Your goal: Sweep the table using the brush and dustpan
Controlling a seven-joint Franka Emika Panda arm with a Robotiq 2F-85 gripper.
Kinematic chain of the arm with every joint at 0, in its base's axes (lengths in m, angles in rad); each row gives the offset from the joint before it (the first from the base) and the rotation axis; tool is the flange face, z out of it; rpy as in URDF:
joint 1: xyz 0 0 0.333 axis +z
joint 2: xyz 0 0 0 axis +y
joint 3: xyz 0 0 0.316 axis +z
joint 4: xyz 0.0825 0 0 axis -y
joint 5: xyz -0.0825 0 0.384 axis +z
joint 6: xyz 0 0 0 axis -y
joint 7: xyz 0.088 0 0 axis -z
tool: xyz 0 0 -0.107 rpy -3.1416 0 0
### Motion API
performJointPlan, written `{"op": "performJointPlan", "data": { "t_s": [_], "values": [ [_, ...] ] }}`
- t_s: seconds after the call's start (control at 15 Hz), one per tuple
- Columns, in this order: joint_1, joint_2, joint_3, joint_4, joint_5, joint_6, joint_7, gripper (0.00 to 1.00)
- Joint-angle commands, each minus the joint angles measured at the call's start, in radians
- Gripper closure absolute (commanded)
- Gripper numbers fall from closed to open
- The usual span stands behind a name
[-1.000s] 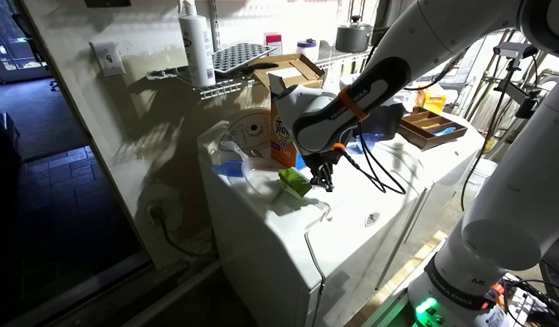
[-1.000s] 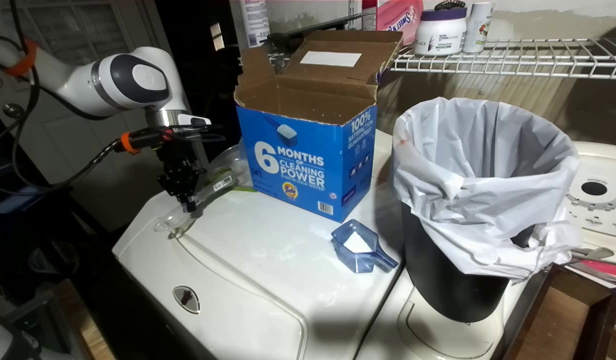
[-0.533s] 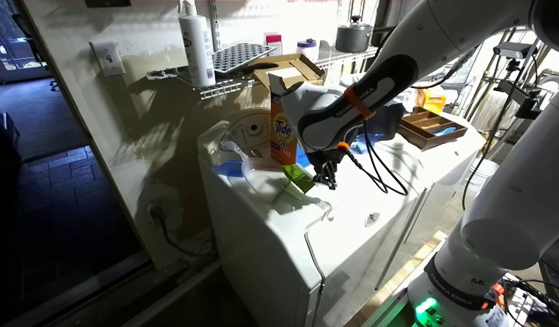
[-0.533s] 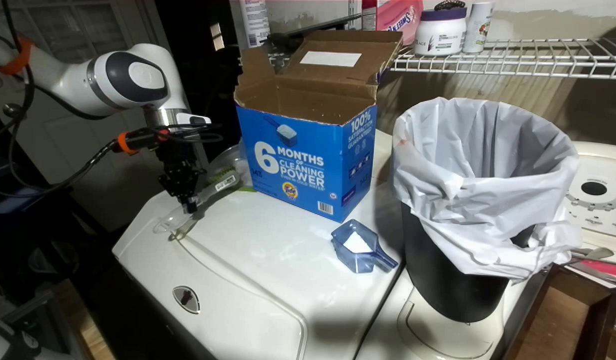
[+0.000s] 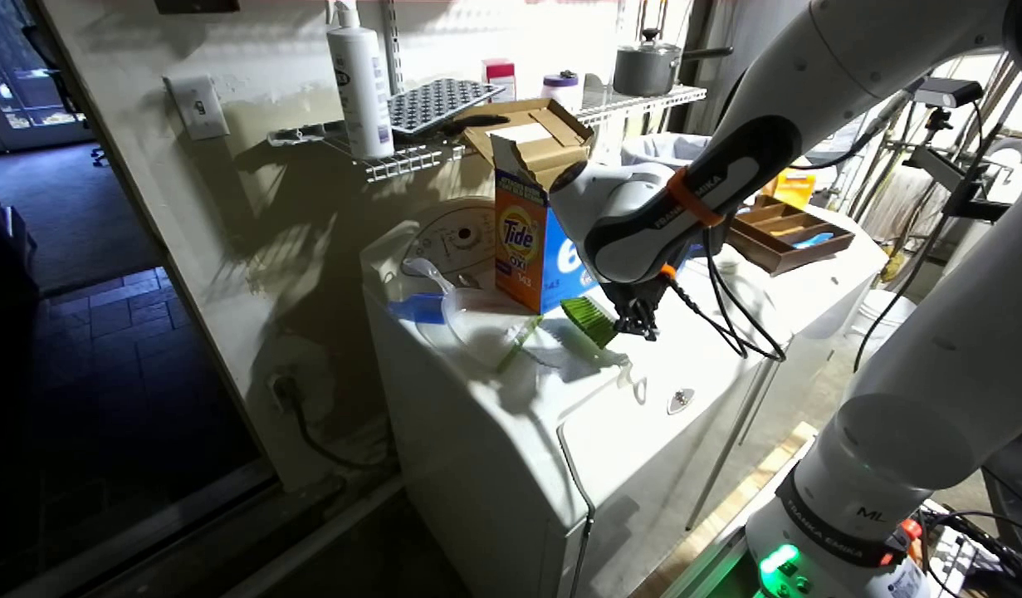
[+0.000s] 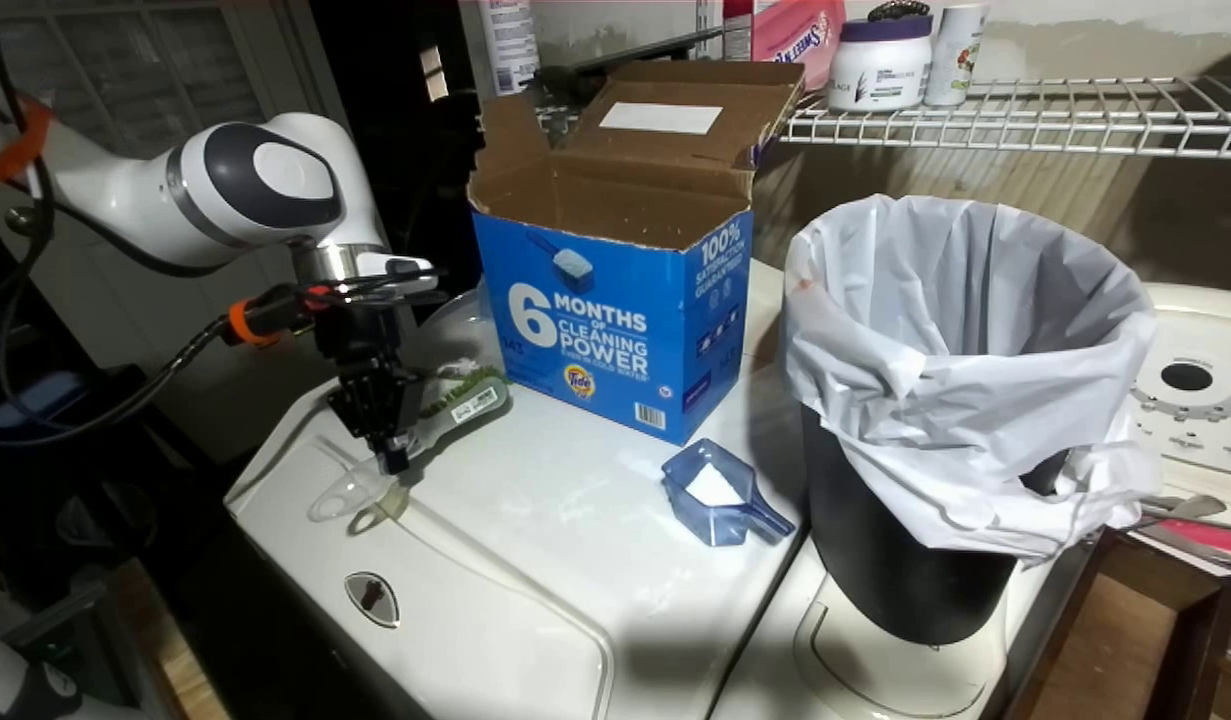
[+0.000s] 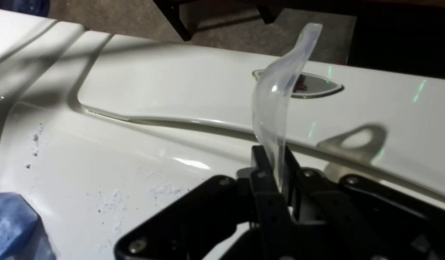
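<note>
The brush has green bristles (image 5: 589, 322) and a clear handle. My gripper (image 5: 637, 334) is shut on that handle, which rises between the fingertips (image 7: 274, 153) in the wrist view (image 7: 276, 94). In an exterior view the brush head (image 6: 480, 402) points towards the cardboard box, and its shadow lies apart from it, so it is held above the white table (image 6: 535, 510). The clear dustpan (image 5: 481, 325) with a green front edge lies on the table beside the box, partly hidden behind the arm in an exterior view (image 6: 465, 325). White and blue powder specks (image 7: 114, 202) lie on the table.
The open orange-and-blue box (image 6: 605, 320) stands at the back. A blue scoop (image 6: 715, 495) with white powder lies in front of it; it shows in the wrist view (image 7: 12, 224). A lined bin (image 6: 905, 530) and wooden tray (image 5: 789, 234) stand beyond. A wire shelf (image 6: 1025, 130) hangs above.
My gripper has carried the brush away from the dustpan, rightwards in an exterior view. The brush has stayed at about the same height. The dustpan, box and scoop have not moved.
</note>
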Motion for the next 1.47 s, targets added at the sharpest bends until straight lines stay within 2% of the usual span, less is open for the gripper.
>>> {"op": "performJointPlan", "data": {
  "t_s": [0.0,0.6,1.4],
  "values": [
    [-0.041,-0.024,-0.026,-0.034,-0.093,-0.004,0.028,0.97],
    [-0.100,0.037,-0.108,-0.027,-0.195,0.047,-0.062,0.97],
    [-0.120,0.114,-0.149,0.015,-0.281,0.161,-0.123,0.97]
  ]
}}
